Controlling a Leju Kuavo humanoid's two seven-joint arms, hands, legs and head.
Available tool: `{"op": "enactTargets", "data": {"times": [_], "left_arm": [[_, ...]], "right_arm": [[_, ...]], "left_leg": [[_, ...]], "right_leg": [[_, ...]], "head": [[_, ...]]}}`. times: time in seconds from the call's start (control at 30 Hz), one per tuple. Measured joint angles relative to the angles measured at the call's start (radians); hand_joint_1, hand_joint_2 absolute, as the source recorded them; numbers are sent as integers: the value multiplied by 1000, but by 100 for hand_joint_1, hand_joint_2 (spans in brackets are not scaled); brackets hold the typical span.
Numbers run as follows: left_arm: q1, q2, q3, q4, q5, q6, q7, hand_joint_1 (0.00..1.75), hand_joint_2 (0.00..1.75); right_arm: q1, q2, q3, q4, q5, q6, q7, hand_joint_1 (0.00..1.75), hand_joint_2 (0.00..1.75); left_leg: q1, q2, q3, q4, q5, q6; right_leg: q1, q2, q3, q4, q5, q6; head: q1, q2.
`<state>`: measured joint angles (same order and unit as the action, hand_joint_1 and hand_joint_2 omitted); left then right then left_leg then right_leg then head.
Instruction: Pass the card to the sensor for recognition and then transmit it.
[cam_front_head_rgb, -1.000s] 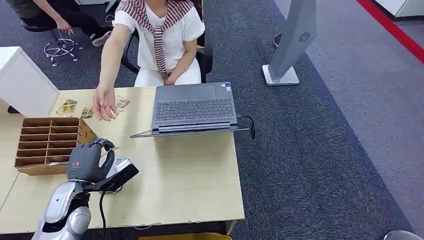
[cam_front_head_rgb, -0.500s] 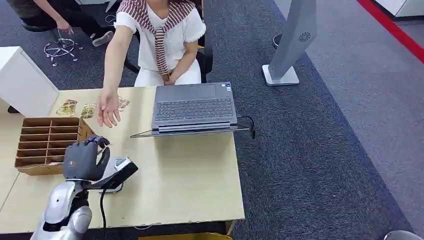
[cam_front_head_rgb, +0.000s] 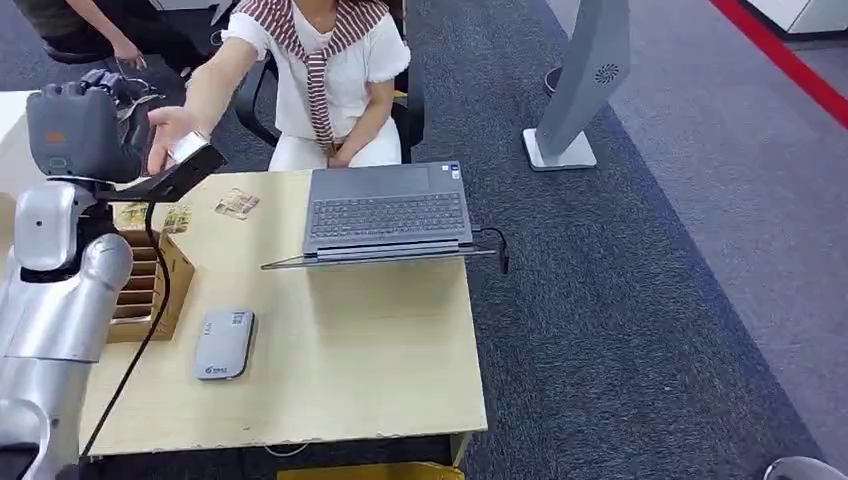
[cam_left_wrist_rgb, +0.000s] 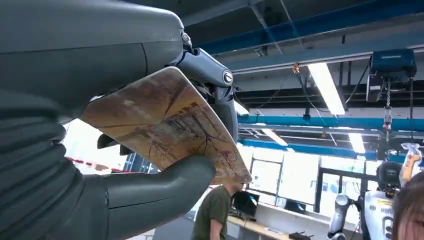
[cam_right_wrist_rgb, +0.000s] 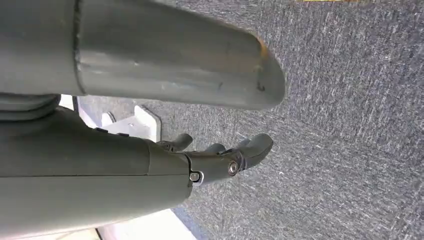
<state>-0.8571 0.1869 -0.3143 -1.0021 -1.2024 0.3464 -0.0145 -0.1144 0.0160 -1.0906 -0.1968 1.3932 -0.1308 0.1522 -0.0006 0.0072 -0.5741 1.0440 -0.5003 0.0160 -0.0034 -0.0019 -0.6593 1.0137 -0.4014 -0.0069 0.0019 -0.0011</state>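
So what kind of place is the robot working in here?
Probably a robotics lab or workshop set up like an office: a wooden desk with a laptop on grey carpet, exposed ceiling beams with strip lights, and another humanoid robot standing nearby.

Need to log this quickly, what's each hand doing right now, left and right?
Left hand: holding the card, pinched between thumb and fingers, raised toward the person's hand.
Right hand: open, holding nothing, hanging over the carpet.

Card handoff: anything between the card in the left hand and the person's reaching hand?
Nothing visible. The left hand holds the card raised beside the person's hand, with no object between them. The sensor lies lower on the table.
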Motion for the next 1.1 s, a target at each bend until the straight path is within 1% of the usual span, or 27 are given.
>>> {"op": "enactTargets", "data": {"times": [0.3,1.1], "left_arm": [[-7,0,0,18,5,1,3,175,175],[-9,0,0,30,6,4,3,175,175]], "right_arm": [[0,0,2,2,11,0,-12,0,0],[1,0,18,3,11,0,-12,0,0]], "left_leg": [[0,0,0,0,0,0],[0,0,0,0,0,0]], "right_leg": [[0,0,0,0,0,0],[0,0,0,0,0,0]], "head": [[0,0],[0,0]]}}
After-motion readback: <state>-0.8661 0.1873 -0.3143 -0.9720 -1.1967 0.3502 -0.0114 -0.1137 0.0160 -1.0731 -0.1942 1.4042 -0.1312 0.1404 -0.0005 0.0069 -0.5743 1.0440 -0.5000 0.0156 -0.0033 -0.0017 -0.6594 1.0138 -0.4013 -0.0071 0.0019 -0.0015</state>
